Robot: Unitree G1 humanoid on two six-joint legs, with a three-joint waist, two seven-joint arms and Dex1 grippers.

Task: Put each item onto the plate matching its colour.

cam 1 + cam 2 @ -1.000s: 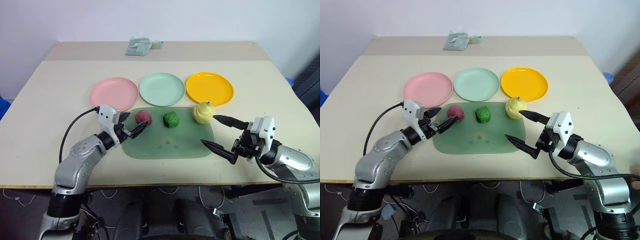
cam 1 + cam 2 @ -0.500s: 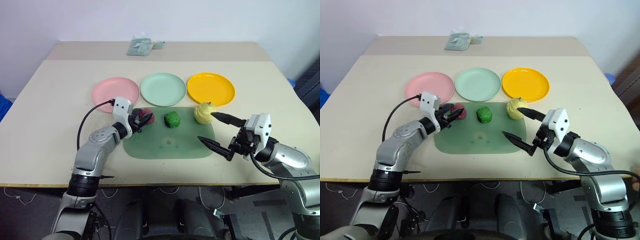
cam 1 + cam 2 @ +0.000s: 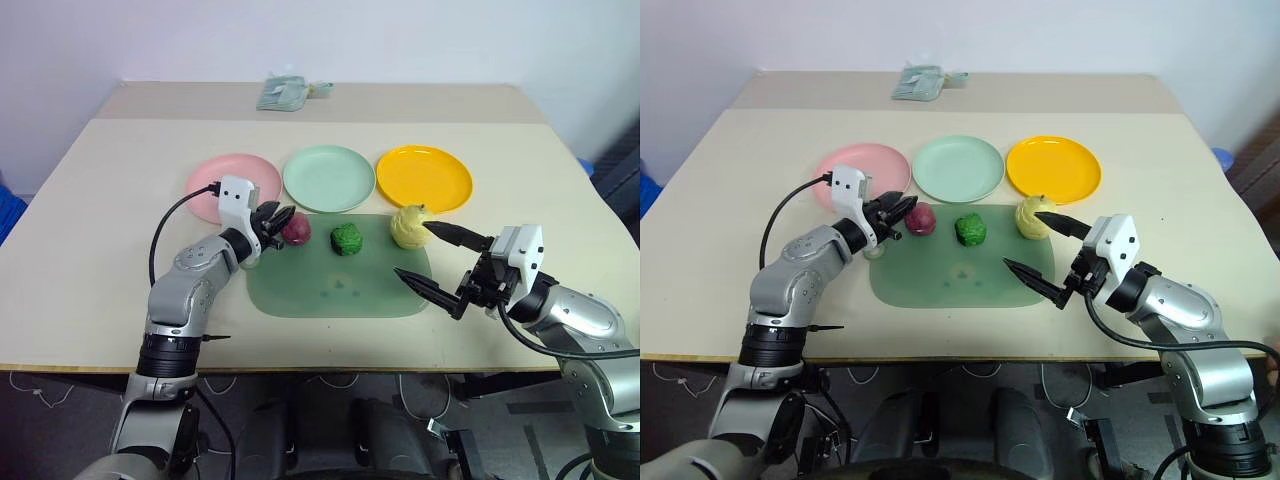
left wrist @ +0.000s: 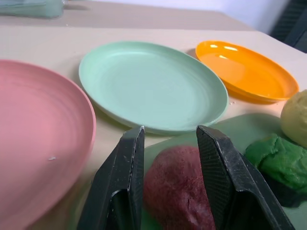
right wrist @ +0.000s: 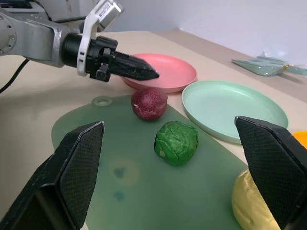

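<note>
The left claw [image 4: 168,191], fingers slightly apart, hovered just above and beside the red lump [image 4: 178,191] on the mat [image 3: 340,290] without a sure grip; closing and lifting to the pink plate [image 3: 212,186] seemingly came next; the right claw [image 3: 432,256] stood wide open.

no readable text, labels, brands or numbers anywhere

On the flat green cutting mat [image 3: 960,285], a dark purple-red lump [image 3: 921,218], a dark green blocky lump [image 3: 970,229] and a pale yellow lump [image 3: 1033,217] line its far edge. Beyond the mat sit round pink [image 3: 862,166], mint [image 3: 958,168] and orange-yellow [image 3: 1054,168] plastic plates.
</note>
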